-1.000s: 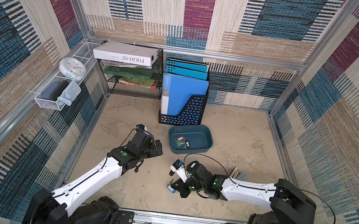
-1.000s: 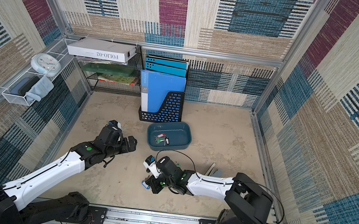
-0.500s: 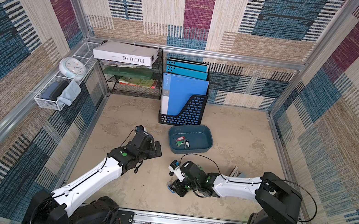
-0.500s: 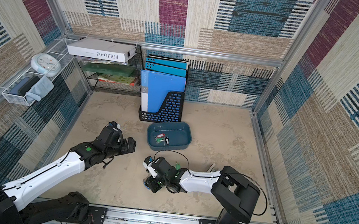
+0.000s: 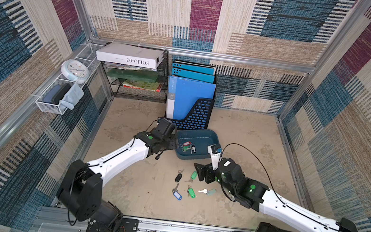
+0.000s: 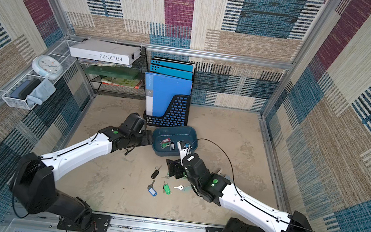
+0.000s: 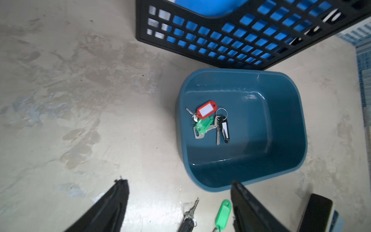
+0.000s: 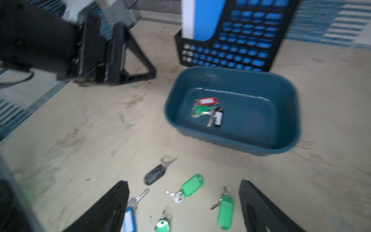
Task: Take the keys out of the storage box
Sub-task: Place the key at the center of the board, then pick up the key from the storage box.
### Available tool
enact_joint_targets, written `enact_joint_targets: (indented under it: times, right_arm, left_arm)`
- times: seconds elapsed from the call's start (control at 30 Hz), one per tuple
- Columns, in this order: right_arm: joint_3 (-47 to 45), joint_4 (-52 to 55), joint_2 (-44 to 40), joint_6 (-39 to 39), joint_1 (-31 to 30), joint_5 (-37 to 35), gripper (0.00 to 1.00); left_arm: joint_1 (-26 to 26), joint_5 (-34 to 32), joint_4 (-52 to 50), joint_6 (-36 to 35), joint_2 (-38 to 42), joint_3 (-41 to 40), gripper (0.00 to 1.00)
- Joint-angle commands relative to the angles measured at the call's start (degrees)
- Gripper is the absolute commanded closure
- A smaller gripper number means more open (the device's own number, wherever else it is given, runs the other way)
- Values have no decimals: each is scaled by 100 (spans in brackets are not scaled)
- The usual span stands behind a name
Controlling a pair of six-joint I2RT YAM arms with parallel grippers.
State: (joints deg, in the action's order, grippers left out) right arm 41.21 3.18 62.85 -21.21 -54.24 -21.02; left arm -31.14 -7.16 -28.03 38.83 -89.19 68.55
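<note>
The teal storage box (image 5: pixel 202 131) (image 6: pixel 177 127) (image 7: pixel 241 70) (image 8: pixel 230 69) sits in front of the file holder. A clump of keys (image 5: pixel 187 146) (image 6: pixel 166 143) (image 7: pixel 208 120) (image 8: pixel 206 110) with red, green and black tags lies inside it. Several more keys lie on the table nearer the front: a black one (image 5: pixel 179 177) (image 8: pixel 154 175), a green one (image 5: pixel 193 174) (image 8: pixel 192 184), a blue one (image 5: pixel 177 196). My left gripper (image 5: pixel 171 144) (image 7: pixel 177 181) is open and empty at the box's left side. My right gripper (image 5: pixel 203 171) (image 8: pixel 184 181) hangs open above the loose keys, holding nothing.
A black perforated file holder (image 5: pixel 195 113) with blue folders stands just behind the box. A wire shelf with books (image 5: pixel 139 82) fills the back left corner. A white wire basket (image 5: pixel 57 100) hangs on the left wall. The right arm's cable (image 5: pixel 260 157) loops right of the box.
My right gripper has opened, pulled back from the table's front and moved towards the box. My left gripper has moved up to the box's left side.
</note>
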Motion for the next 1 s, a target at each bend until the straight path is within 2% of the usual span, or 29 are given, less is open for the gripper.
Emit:
enact_joint_targets:
  times: [0.0,0.03,0.1,0.17,0.23,0.43,0.6,0.63,0.7,0.97]
  right_arm:
    - [-9,53,39,-277,464,-876,8]
    - [25,59,130,-393,693,-876,8]
    - [100,51,375,-619,1117,-841,7]
    - [278,41,747,-691,1545,-598,7]
    - [525,18,1145,-655,1833,-384,7]
    - [1118,-161,2095,-547,2506,419,14]
    - [1632,-213,2890,-483,2869,1194,20]
    - [1732,-214,3039,-473,2901,1267,21]
    - [1888,-213,3271,-446,2926,1365,22]
    - [2534,128,4013,-336,2989,1761,24]
  left_arm:
    - [-516,-780,-975,-202,-925,1193,24]
    - [-672,-1041,-1341,-214,-1366,1700,27]
    - [-753,-812,-1560,-309,-2040,2403,34]
    - [-769,-313,-1534,-324,-2601,2830,34]
    - [-791,-77,-1543,-383,-3039,3161,31]
    - [-773,282,-1798,-479,-3929,3876,27]
    - [-689,549,-1891,-411,-4284,4030,33]
    - [-667,594,-1884,-398,-4335,4036,41]
    - [-643,630,-1916,-420,-4409,4064,48]
    - [-631,285,-2135,-551,-4271,4143,89]
